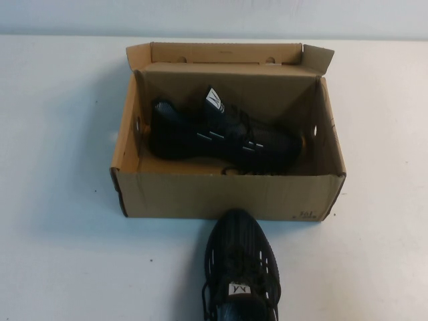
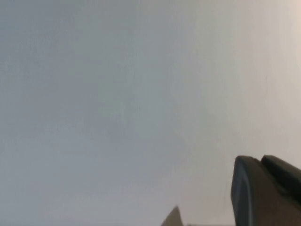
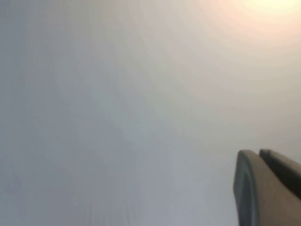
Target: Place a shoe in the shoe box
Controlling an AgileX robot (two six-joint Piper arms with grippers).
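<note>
The brown cardboard shoe box point(image 1: 200, 195) stands open in the middle of the table, its lid flap up at the back. The shoe point(image 1: 221, 134), a black sneaker with white side dashes and a white-marked tongue, lies on its side inside the box. Neither arm shows in the high view. My left gripper point(image 2: 259, 160) appears only in the left wrist view, shut and empty, facing the pale wall. My right gripper point(image 3: 257, 153) appears only in the right wrist view, shut and empty, facing the pale wall.
The matching black sneaker point(image 1: 241, 267) stands on the table just in front of the box's near wall, toe towards the box. A small brownish tip point(image 2: 173, 217) shows at the edge of the left wrist view. White table surrounds the box.
</note>
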